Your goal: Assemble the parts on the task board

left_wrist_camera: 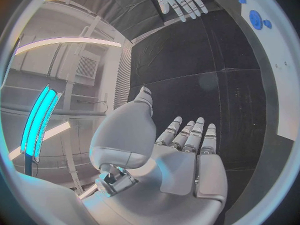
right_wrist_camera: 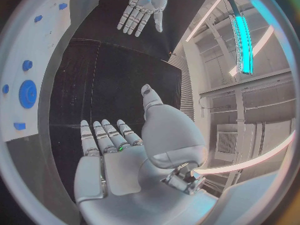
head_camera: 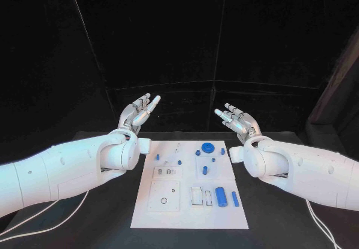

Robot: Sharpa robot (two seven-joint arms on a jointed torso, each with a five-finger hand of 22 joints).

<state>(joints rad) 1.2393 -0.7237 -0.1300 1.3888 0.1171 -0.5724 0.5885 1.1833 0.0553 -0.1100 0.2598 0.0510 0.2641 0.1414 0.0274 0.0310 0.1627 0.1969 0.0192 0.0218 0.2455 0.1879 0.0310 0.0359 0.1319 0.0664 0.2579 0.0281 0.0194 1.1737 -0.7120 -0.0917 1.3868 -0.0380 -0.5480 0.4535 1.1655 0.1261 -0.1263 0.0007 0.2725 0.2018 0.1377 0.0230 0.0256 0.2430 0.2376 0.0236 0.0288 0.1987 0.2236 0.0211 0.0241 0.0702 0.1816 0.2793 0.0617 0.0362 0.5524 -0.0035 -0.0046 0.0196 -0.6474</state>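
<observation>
The white task board (head_camera: 187,218) lies in the middle of the black table. On it sit small blue parts: a round gear (head_camera: 207,147) near the far edge, a thick cylinder (head_camera: 221,196) and a thinner pin (head_camera: 235,199) toward the near right. My left hand (head_camera: 139,112) is raised above the far left of the board, palm facing inward, fingers spread, holding nothing. My right hand (head_camera: 238,121) is raised above the far right, likewise spread and holding nothing. In the left wrist view my left hand (left_wrist_camera: 178,155) is bare; in the right wrist view my right hand (right_wrist_camera: 119,155) is bare, with the gear (right_wrist_camera: 27,93) at the side.
Both white forearms flank the board, the left (head_camera: 67,168) and the right (head_camera: 306,168). White cables (head_camera: 45,210) trail over the table at the near left and near right. Black curtains close off the back.
</observation>
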